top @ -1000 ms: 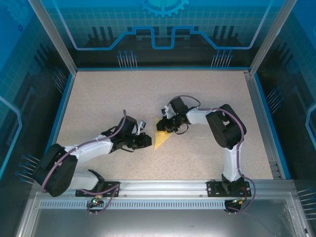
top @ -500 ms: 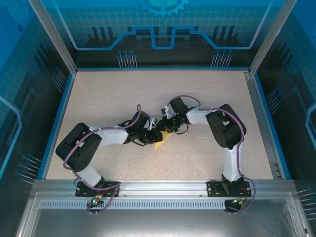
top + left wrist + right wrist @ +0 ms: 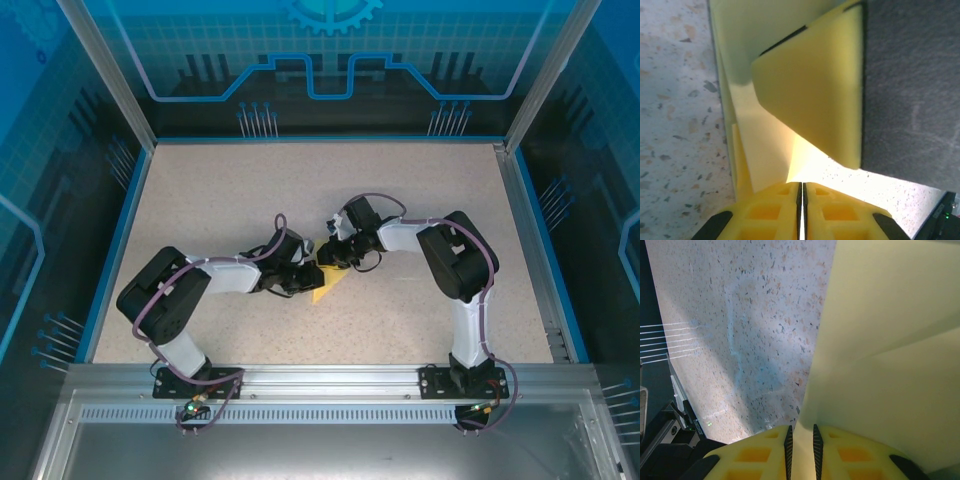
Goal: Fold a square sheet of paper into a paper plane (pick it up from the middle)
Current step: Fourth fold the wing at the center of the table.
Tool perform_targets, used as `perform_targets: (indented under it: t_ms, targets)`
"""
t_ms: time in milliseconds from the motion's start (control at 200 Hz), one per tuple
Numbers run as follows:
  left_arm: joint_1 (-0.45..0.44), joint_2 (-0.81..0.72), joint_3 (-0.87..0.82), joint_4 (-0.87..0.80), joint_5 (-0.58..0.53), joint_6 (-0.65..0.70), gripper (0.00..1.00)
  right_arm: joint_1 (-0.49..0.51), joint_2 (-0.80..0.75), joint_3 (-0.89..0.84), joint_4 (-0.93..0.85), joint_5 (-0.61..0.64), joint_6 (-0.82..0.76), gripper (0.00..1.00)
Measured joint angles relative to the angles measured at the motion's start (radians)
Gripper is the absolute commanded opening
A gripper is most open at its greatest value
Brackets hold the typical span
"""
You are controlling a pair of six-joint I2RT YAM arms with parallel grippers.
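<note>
The pale-yellow square sheet of paper (image 3: 328,283), partly folded into a pointed shape, lies on the speckled table (image 3: 220,190) between both arms. My right gripper (image 3: 334,257) is at its upper edge. In the right wrist view the sheet (image 3: 890,340) runs down between the fingertips of that gripper (image 3: 801,432), which is partly open. My left gripper (image 3: 308,273) comes in from the left side. In the left wrist view its jaws (image 3: 801,186) are still slightly open and closing just short of a yellow finger of my right gripper, with nothing seen between them.
A blue rim (image 3: 125,230) and clear enclosure walls (image 3: 100,90) surround the table. A metal rail (image 3: 330,380) carries the arm bases along the near edge. In the left wrist view the dark grey body of the right gripper stands right behind its yellow finger.
My left arm has swung right and forward until its gripper reached the sheet's left side, covering part of the sheet. The right gripper has stayed on the sheet's upper edge.
</note>
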Motion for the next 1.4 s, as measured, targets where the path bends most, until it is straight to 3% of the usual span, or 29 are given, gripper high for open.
perform_targets:
  t_ms: [330,580,840,1401]
  targets:
    - [-0.003,0.004,-0.038,0.035,-0.03,-0.001,0.0,0.001,0.0,0.01,-0.014,0.004,0.0,0.22]
    - [-0.009,-0.006,-0.071,0.09,-0.044,-0.011,0.0,-0.005,-0.008,0.03,-0.058,0.026,-0.002,0.21]
    - [-0.011,-0.006,-0.071,0.091,-0.048,-0.01,0.0,-0.034,-0.099,0.025,-0.058,0.033,-0.019,0.14]
    - [-0.012,-0.006,-0.068,0.085,-0.048,-0.01,0.0,0.02,-0.107,-0.079,0.002,-0.019,-0.016,0.14]
